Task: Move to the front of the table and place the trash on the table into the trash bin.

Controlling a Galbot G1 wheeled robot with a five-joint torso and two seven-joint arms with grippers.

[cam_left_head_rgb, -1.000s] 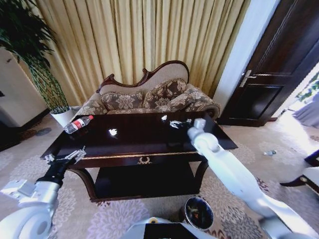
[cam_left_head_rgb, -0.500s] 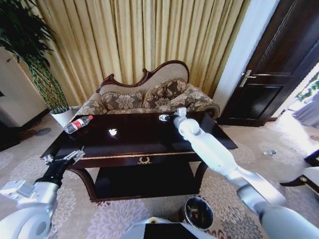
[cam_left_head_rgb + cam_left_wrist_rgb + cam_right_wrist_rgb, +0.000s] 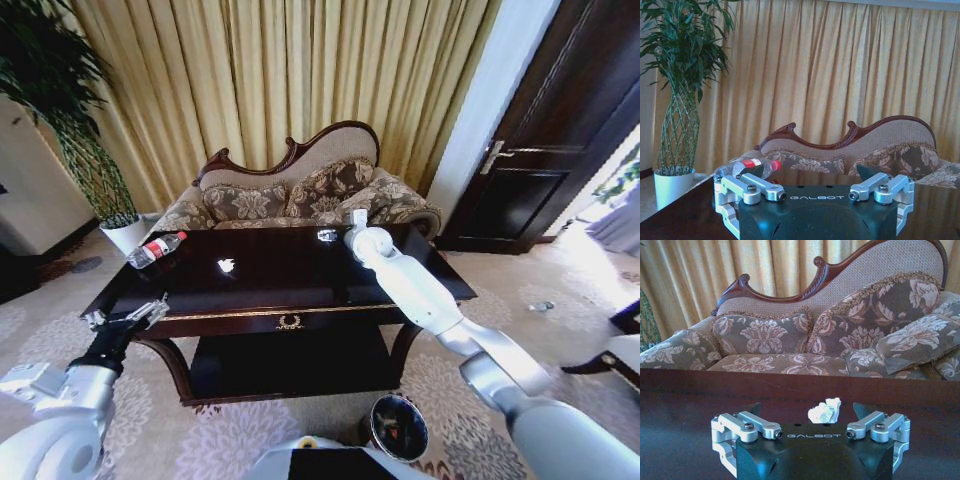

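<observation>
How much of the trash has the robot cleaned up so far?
None is binned yet. The robot is already at the table. The right gripper is open around a white scrap at the far edge. The bottle and another scrap lie untouched; the bin waits on the floor. The left gripper hovers open by the table's corner.

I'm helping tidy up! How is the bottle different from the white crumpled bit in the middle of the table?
The bottle is clear plastic with a red cap and label; the crumpled scrap is plain white. The bottle is long and lies on its side; the scrap is a small lump. The bottle sits at the table's far left corner; the scrap sits nearer the middle. Both rest on the table, untouched.
</observation>
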